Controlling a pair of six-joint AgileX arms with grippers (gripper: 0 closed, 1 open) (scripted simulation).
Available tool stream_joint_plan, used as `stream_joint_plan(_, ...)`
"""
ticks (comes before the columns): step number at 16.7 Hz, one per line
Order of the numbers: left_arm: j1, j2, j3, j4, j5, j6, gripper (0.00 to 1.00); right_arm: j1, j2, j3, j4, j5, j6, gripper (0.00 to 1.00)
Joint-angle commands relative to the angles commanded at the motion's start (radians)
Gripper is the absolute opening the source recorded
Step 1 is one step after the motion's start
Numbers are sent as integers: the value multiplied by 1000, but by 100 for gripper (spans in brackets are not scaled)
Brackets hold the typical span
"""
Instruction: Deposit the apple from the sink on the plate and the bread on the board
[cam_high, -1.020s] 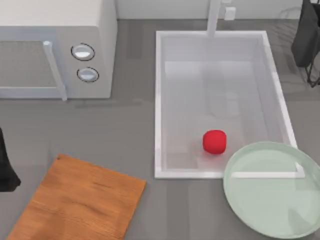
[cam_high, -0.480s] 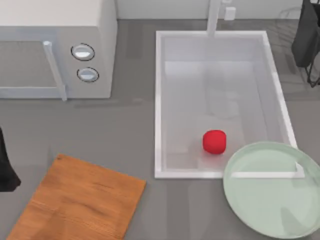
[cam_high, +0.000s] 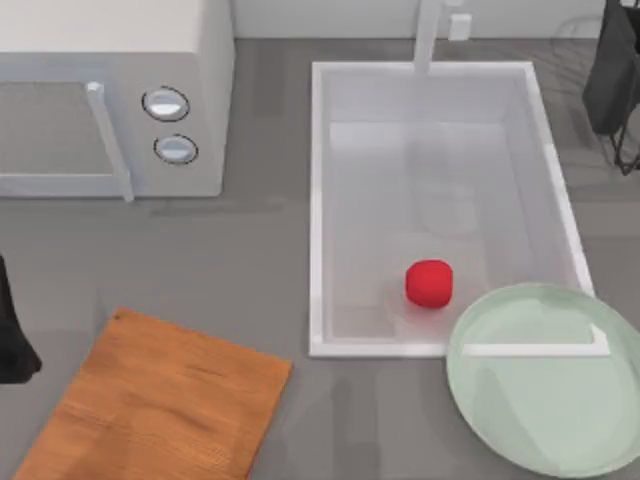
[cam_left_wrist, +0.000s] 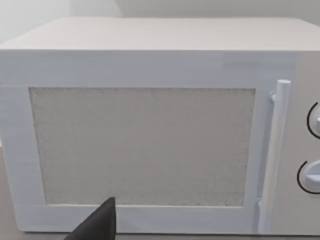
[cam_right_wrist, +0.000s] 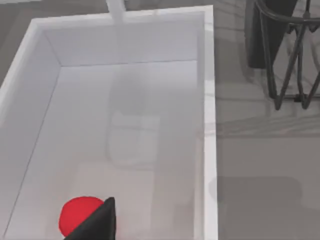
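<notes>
The left arm (cam_high: 12, 335) waits at the table's left edge, beside the board (cam_high: 160, 405), which lies left of the sink (cam_high: 318, 210); I cannot tell how its fingers stand. The apple (cam_high: 429, 283) sits inside the sink, near the plate (cam_high: 545, 385) overlapping the sink's corner. For the right arm's fingers I cannot tell either.

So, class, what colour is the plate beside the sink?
Pale green plate, clearest in the top view.
</notes>
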Motion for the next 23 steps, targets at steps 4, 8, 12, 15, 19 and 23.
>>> stream_joint_plan(4,0,0,0,0,0,0,100,83,407,347,-213,1,88,100)
stream_joint_plan(8,0,0,0,0,0,0,100,165,819,695,-424,2,174,100)
stream_joint_plan(12,0,0,0,0,0,0,100,239,1185,1003,-608,3,247,100)
stream_joint_plan(15,0,0,0,0,0,0,100,281,1398,1182,-715,4,287,100)
stream_joint_plan(19,0,0,0,0,0,0,100,315,1566,1323,-798,4,319,100)
stream_joint_plan(23,0,0,0,0,0,0,100,319,1589,1342,-809,4,323,100)
